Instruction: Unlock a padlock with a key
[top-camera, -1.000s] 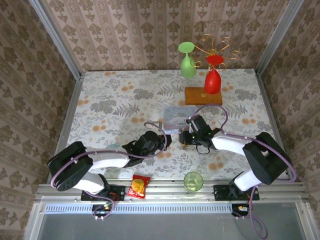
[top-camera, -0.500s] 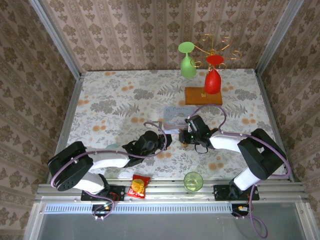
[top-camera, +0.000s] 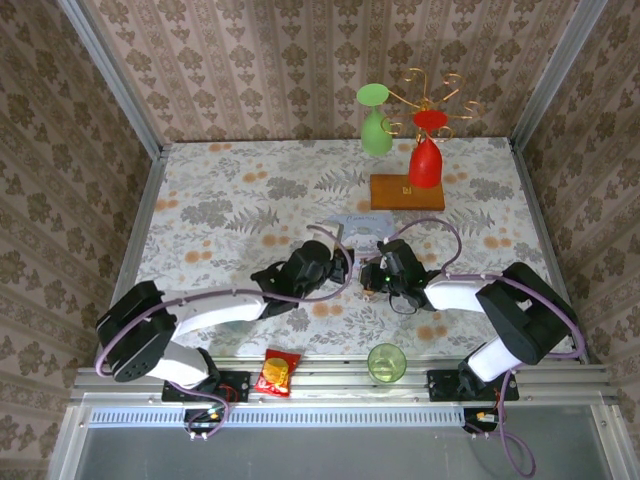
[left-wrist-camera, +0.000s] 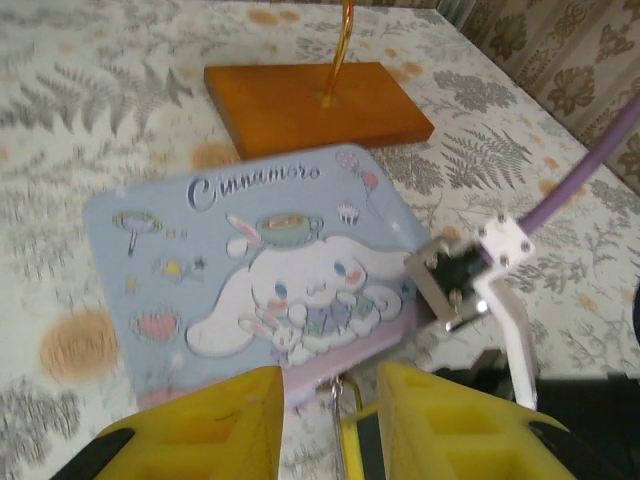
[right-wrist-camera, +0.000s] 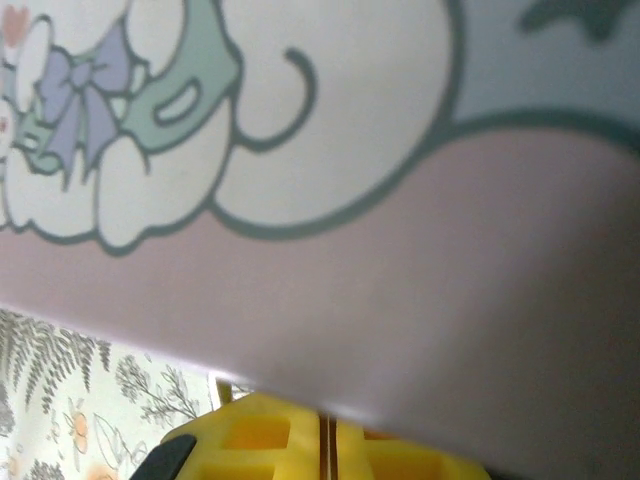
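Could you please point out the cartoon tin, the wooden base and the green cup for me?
cartoon tin (left-wrist-camera: 255, 272), left wrist view, middle of its printed lid.
wooden base (left-wrist-camera: 305, 100), left wrist view, its flat top.
green cup (top-camera: 385, 362), top external view, its middle seen from above.

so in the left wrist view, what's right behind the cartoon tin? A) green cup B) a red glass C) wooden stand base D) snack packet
C: the wooden base lies flat on the cloth just beyond the far edge of the tin, with a gold rod rising from it.
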